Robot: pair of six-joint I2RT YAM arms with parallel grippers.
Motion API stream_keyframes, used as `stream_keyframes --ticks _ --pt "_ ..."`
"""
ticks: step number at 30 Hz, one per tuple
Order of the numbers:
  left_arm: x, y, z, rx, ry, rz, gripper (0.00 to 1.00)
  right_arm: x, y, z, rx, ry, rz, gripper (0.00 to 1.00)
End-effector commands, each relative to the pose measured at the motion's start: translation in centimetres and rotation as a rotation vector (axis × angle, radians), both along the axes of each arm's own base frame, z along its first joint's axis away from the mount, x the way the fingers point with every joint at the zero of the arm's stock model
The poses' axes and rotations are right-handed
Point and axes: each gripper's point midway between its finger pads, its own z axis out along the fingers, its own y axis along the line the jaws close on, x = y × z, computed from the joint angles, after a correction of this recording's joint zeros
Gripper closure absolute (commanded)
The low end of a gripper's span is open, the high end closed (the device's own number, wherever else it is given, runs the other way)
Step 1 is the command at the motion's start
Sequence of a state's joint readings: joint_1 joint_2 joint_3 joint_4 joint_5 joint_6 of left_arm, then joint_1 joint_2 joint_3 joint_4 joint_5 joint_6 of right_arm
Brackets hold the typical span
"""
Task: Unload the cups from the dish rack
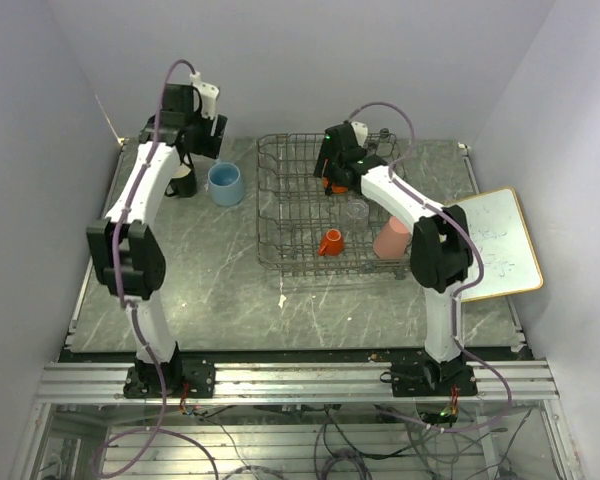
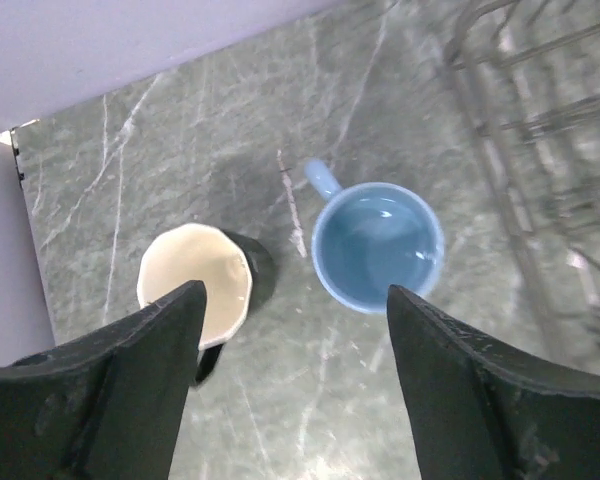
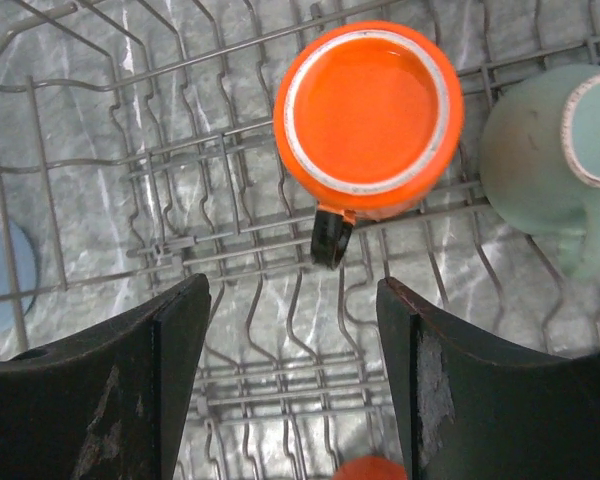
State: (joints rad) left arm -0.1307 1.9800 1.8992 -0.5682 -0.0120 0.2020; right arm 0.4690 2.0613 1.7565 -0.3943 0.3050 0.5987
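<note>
The grey wire dish rack (image 1: 280, 215) stands mid-table. In it are an orange mug (image 3: 368, 108) with a black handle, a pale green cup (image 3: 550, 150), a clear glass (image 1: 357, 210), a tiny orange cup (image 1: 330, 242) and a pink tumbler (image 1: 391, 238). My right gripper (image 3: 292, 285) is open and empty, hovering over the rack just short of the orange mug (image 1: 336, 186). The black mug (image 2: 195, 285) and light blue mug (image 2: 377, 245) stand upright on the table left of the rack. My left gripper (image 2: 295, 295) is open and empty above the gap between them.
A white board with a wooden frame (image 1: 500, 245) lies at the right of the rack. Walls close in the table at the back and both sides. The rack's raised wire side (image 2: 520, 150) is just right of the light blue mug.
</note>
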Motion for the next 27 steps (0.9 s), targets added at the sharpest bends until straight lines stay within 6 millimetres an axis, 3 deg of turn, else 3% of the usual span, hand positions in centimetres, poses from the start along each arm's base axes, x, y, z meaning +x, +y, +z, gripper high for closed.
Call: stream_keyframes --ticks 1,3,4,11,13,18,27 --pt "-5.4 -1.2 5.7 -0.069 -0.048 -0.087 0.09 0.8 0.5 -1.9 -0.12 0.013 -0.04 0.34" --pt "-8.2 -1.1 6.7 -0.062 -0.052 -0.115 0.02 1.3 0.9 -2.4 -0.155 0.0 -0.05 0.35" --pt "-9.7 -1.1 6.0 -0.06 -0.03 -0.133 0.01 1.6 1.1 -2.6 -0.163 -0.004 -0.056 0.36" --pt "-19.1 -1.4 5.6 -0.071 0.062 -0.251 0.0 3.1 1.0 -4.8 -0.242 -0.01 -0.1 0.38" --pt "-20.6 -1.5 5.7 -0.07 0.064 -0.277 0.0 3.3 0.7 -5.1 -0.266 -0.014 -0.109 0.38" --pt "-22.8 -1.1 8.0 -0.046 0.025 -0.296 0.0 3.5 -0.1 -5.1 -0.326 -0.021 -0.129 0.39" --pt "-23.2 -1.5 9.5 -0.079 0.012 -0.296 0.0 3.5 -0.6 -6.2 -0.371 -0.011 -0.129 0.44"
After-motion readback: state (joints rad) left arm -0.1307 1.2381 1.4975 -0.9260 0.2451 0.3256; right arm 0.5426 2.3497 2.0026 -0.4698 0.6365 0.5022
